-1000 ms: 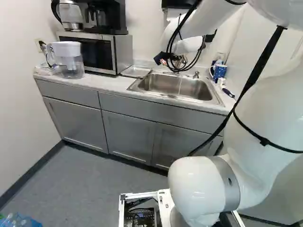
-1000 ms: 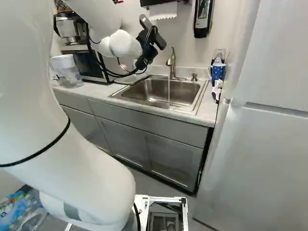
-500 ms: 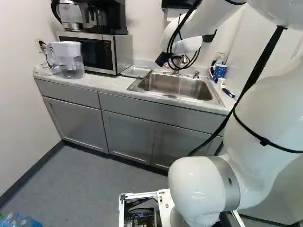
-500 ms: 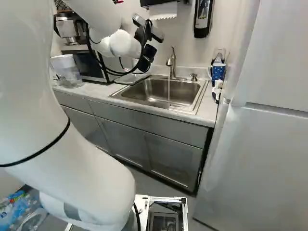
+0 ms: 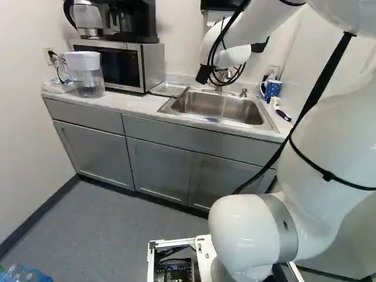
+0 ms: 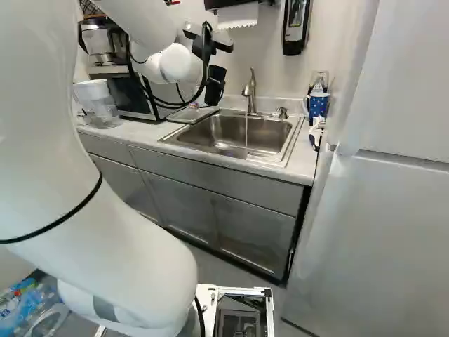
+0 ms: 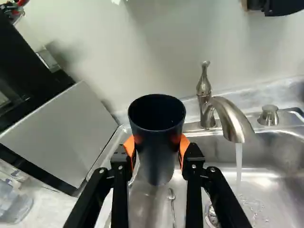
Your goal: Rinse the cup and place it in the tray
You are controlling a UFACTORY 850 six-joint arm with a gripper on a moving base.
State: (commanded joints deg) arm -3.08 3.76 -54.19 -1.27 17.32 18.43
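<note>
My gripper (image 6: 203,49) is up at the left side of the sink in the right base view, its fingertips hidden there. A black cup (image 6: 215,86) shows just below it. In the wrist view the gripper (image 7: 157,145) is shut on the cup (image 7: 157,164), an orange pad against each side, the open rim facing up. Water runs from the faucet (image 7: 232,118) into the metal sink (image 6: 245,131), beside the cup and not touching it. The shallow metal tray (image 5: 169,89) lies on the counter between sink and microwave.
The microwave (image 5: 122,66), with a coffee maker and kettle on top, and a water pitcher (image 5: 86,73) stand beyond the tray. On the sink's other side are a blue dotted mug (image 6: 318,105) and a brush. A soap dispenser (image 6: 293,28) hangs above; a fridge (image 6: 379,210) stands at the right.
The wrist has turned, swinging the gripper and the held cup from a tilted pose to one where the cup stands more nearly upright. The base has not moved, and water keeps running.
</note>
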